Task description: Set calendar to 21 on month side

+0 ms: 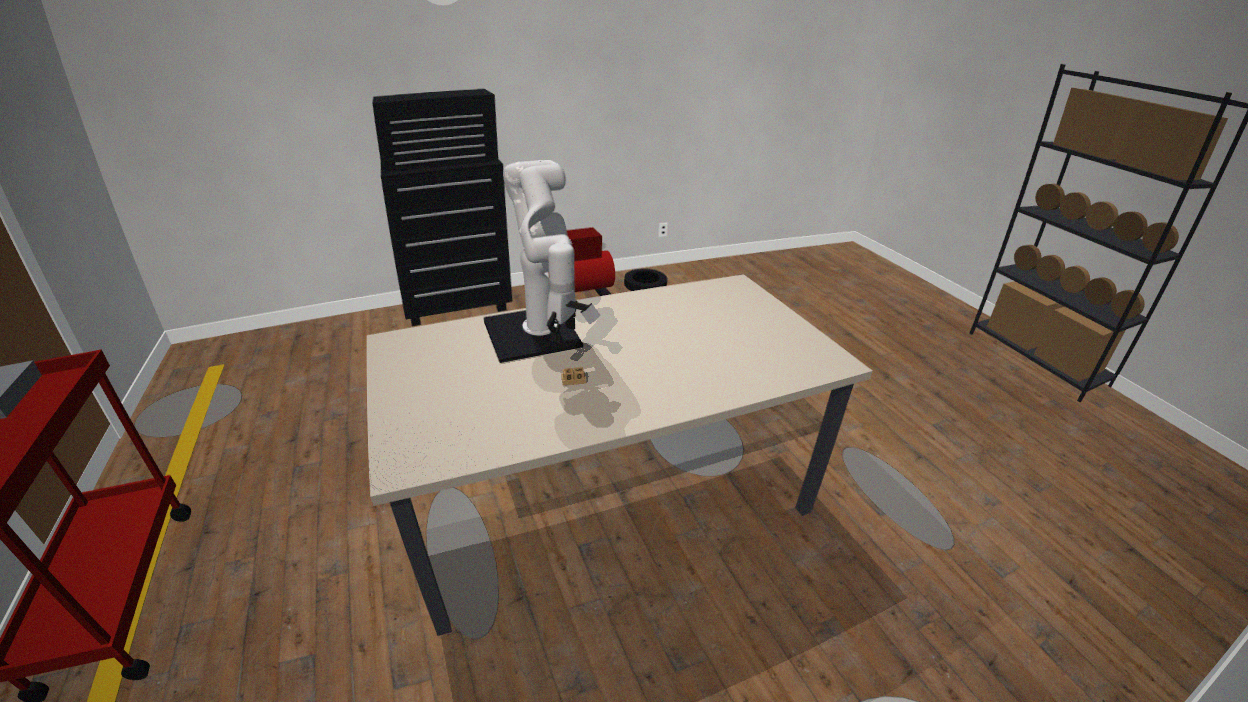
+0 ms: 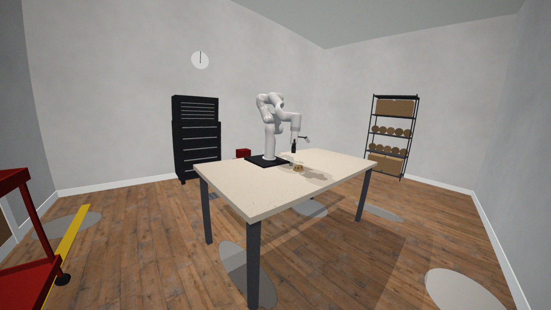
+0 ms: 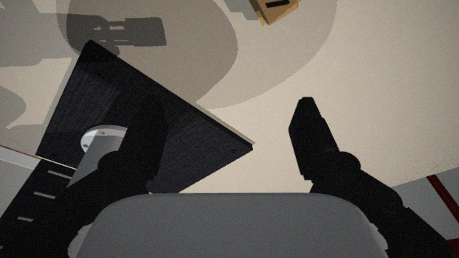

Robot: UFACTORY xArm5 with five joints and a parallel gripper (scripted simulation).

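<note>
The small wooden calendar, its tray holding two cubes [image 1: 574, 380] [image 2: 298, 169] side by side, stands on the table in front of the arm's base. In the wrist view only one corner of the calendar [image 3: 276, 14] shows at the top edge, with a dark stroke of a digit. The digits and the month's name are too small or out of view to read. My gripper [image 3: 229, 112] [image 2: 293, 151] is open and empty. It hangs above the table between the base plate's edge and the calendar, its fingers wide apart and not touching the calendar.
The black base plate [image 1: 514, 344] [image 2: 262, 163] [image 3: 199, 129] lies behind the calendar, under the arm. The pale table [image 1: 453, 384] [image 2: 239, 181] carries the arm's shadows around the calendar. A black tool cabinet [image 1: 446, 209] [image 2: 196, 134] stands behind the table.
</note>
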